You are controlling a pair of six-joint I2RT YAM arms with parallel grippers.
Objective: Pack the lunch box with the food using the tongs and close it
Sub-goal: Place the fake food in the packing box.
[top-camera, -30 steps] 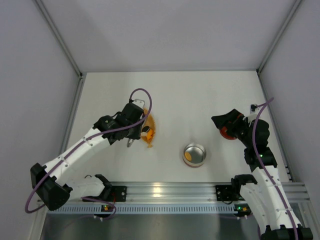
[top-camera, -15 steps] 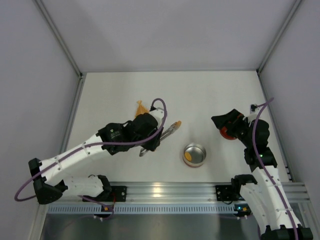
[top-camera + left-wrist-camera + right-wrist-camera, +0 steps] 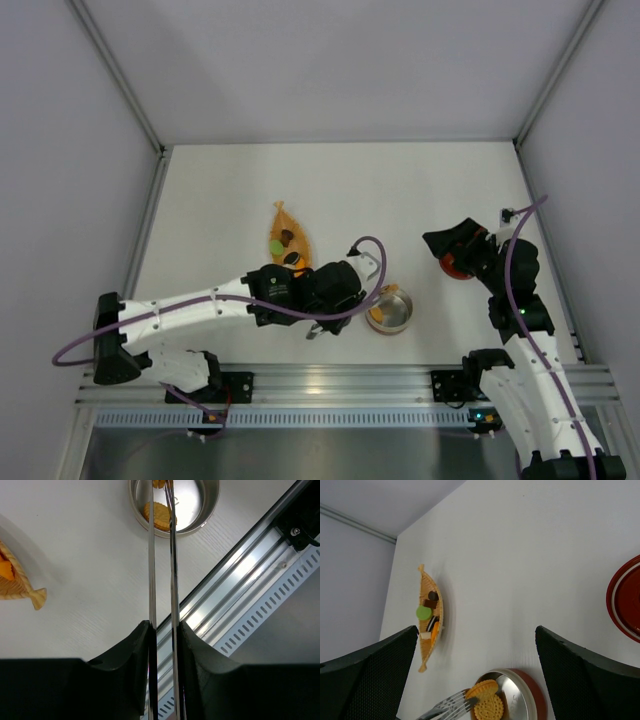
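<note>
The lunch box [image 3: 396, 310] is a round silver tin on the table with one orange biscuit [image 3: 158, 515] lying in it. My left gripper [image 3: 162, 626] is shut on the tongs [image 3: 151, 565], clamping both slim arms. The tong tips pinch a second orange biscuit [image 3: 482, 689] over the tin's left rim [image 3: 516, 672]. In the top view the left gripper [image 3: 345, 298] sits just left of the tin. More food, a green disc [image 3: 423, 612] and dark pieces, lies in a woven boat basket [image 3: 288, 245]. My right gripper [image 3: 476, 630] is open and empty, above the red lid [image 3: 456, 268].
The aluminium rail [image 3: 330, 380] runs along the near edge in front of the tin [image 3: 212, 500]. The boat basket [image 3: 12, 585] lies left of the tin. Grey walls close in the table on the left, back and right.
My left arm has swung from the basket toward the right and the near edge, carrying the tongs with a biscuit to the tin. The right arm has not moved.
</note>
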